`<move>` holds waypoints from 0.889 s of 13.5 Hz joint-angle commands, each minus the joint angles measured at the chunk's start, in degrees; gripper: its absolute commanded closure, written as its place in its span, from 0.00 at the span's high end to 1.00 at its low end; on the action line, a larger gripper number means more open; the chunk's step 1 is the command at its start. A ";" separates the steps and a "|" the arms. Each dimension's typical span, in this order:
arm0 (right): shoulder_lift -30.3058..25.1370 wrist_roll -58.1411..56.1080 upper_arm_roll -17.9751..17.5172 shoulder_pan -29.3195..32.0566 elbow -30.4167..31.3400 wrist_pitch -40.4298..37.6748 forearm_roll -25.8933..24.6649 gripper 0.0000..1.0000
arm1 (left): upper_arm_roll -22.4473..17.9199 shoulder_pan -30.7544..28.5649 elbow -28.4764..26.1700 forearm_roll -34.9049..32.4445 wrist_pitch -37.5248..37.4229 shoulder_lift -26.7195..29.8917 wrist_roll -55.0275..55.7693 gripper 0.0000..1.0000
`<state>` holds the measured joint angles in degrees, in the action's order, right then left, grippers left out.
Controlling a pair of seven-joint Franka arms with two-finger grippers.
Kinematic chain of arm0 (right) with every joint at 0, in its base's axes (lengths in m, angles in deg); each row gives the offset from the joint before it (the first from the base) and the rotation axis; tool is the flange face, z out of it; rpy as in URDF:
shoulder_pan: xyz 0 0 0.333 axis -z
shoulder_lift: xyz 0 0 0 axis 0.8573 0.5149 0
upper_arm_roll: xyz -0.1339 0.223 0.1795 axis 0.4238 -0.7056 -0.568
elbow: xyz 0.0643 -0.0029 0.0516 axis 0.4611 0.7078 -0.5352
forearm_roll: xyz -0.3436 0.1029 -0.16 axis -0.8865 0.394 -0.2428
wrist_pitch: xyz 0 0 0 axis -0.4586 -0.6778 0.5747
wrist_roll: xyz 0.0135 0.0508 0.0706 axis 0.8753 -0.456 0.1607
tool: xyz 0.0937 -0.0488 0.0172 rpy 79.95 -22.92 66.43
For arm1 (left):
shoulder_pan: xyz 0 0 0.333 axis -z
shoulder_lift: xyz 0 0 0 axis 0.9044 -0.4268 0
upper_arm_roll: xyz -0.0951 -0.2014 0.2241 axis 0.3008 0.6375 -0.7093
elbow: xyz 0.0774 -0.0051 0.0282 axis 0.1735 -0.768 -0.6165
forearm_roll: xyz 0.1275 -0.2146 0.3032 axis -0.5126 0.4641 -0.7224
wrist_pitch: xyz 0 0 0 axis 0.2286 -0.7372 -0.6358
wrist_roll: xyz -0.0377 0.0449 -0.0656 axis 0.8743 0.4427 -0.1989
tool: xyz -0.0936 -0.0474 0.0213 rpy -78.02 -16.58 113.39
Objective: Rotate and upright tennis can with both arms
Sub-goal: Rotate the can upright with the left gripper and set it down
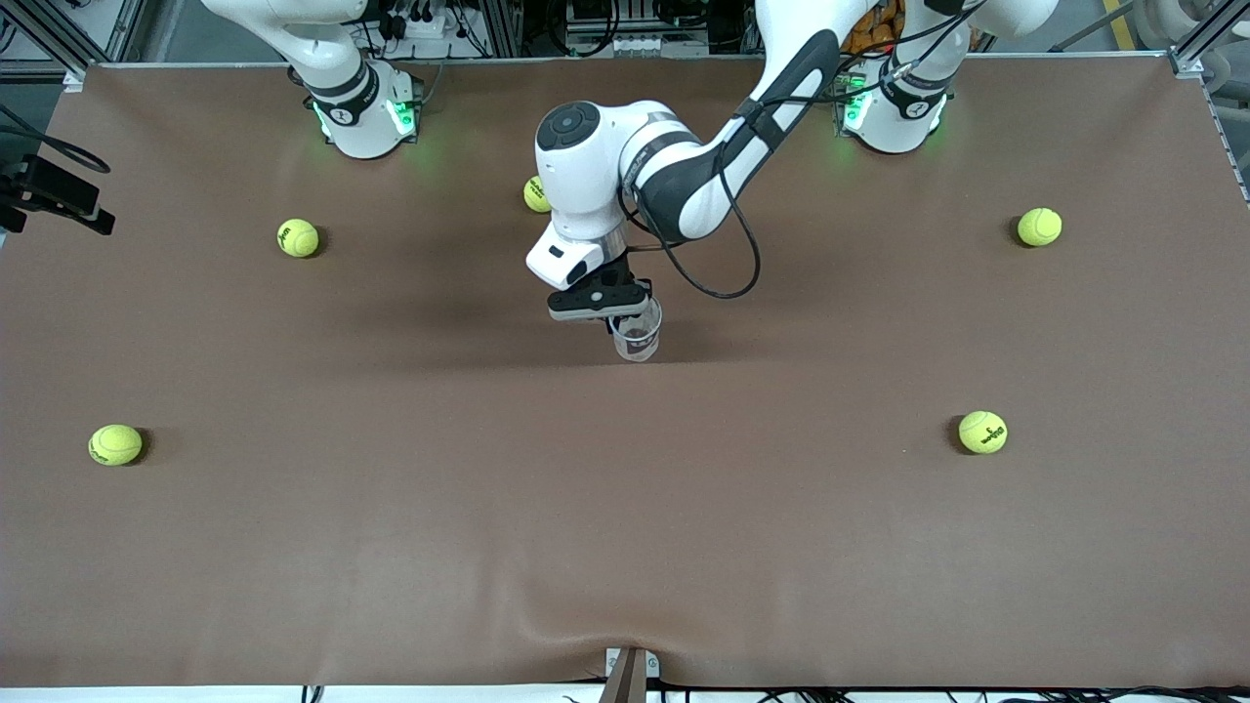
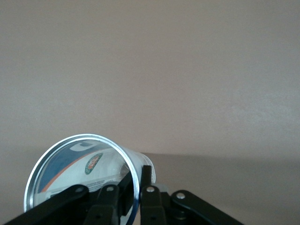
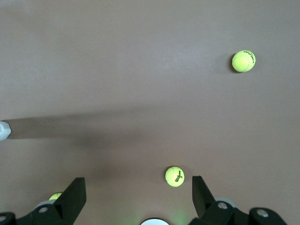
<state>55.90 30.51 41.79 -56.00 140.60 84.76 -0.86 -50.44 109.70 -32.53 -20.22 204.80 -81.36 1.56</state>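
The tennis can [image 1: 637,338] is a clear tube with a white, navy and red label, near the middle of the table. It looks close to upright under my left gripper [image 1: 625,314], lower end clear of the table. In the left wrist view the can's metal rim [image 2: 79,164] faces the camera. My left gripper [image 2: 136,177] is shut on the can's wall at the rim, one finger inside and one finger [image 2: 147,174] outside. My right gripper [image 3: 138,185] is open and empty, high over the table; its fingers show at the far left edge of the front view.
Several yellow-green tennis balls lie scattered on the brown table: one [image 1: 536,194] close to the left arm's wrist, others [image 1: 298,237], [image 1: 1039,227], [image 1: 982,432], [image 1: 115,444]. The right wrist view shows balls below [image 3: 175,176], [image 3: 243,61].
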 commanded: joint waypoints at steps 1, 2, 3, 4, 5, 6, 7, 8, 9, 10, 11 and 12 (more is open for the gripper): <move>-0.24 -0.24 0.00 -0.11 -0.26 -1.13 -0.58 1.00 | -0.64 0.56 0.73 -1.66 -0.51 -0.90 2.01 0.99; -0.24 -0.24 0.09 0.06 -0.26 -1.83 -0.67 1.00 | -0.64 0.56 0.82 -1.57 -0.42 -0.72 2.71 1.00; -0.24 -0.24 0.09 0.24 -0.17 -2.01 -0.67 1.00 | -0.64 0.56 0.73 -1.57 -0.51 -0.55 3.41 1.00; -0.24 -0.24 0.17 0.24 -0.08 -2.01 -0.84 1.00 | -0.64 0.56 0.73 -1.66 -0.77 0.06 3.42 1.00; -0.33 -0.16 0.17 0.24 -0.08 -2.01 -1.89 1.00 | -0.64 0.13 0.64 -1.23 -1.04 0.85 3.51 1.00; -0.33 0.45 0.09 0.07 -0.08 -2.27 -2.86 1.00 | -0.55 -0.14 0.64 -0.96 -2.00 1.90 3.51 1.00; -0.33 1.94 0.09 -0.02 -0.08 -2.45 -3.30 1.00 | -0.64 -0.23 0.73 -0.87 -3.48 3.05 3.33 1.00; -0.24 3.00 0.00 -0.11 0.01 -2.54 -3.74 1.00 | -0.64 -0.93 0.82 -0.78 -4.80 4.54 3.16 1.00; -0.24 3.01 0.00 -0.11 0.09 -2.80 -3.92 1.00 | -0.55 -2.15 0.82 -0.78 -5.60 6.20 2.98 1.00; -0.24 3.01 0.00 -0.11 0.09 -2.89 -4.01 1.00 | -0.55 -2.95 0.82 -0.78 -7.26 7.79 2.81 1.00; -0.24 3.01 0.00 -0.03 0.09 -2.98 -4.01 1.00 | -0.55 -3.39 0.91 -0.87 -9.80 9.37 2.28 1.00; -0.24 2.66 0.00 0.06 0.01 -2.98 -3.92 1.00 | -0.38 -4.35 0.91 -0.70 -10.87 10.60 1.41 1.00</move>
<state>55.91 32.30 41.96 -55.95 140.68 82.41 -3.93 -51.03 106.62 -30.65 -20.26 197.01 -74.38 3.49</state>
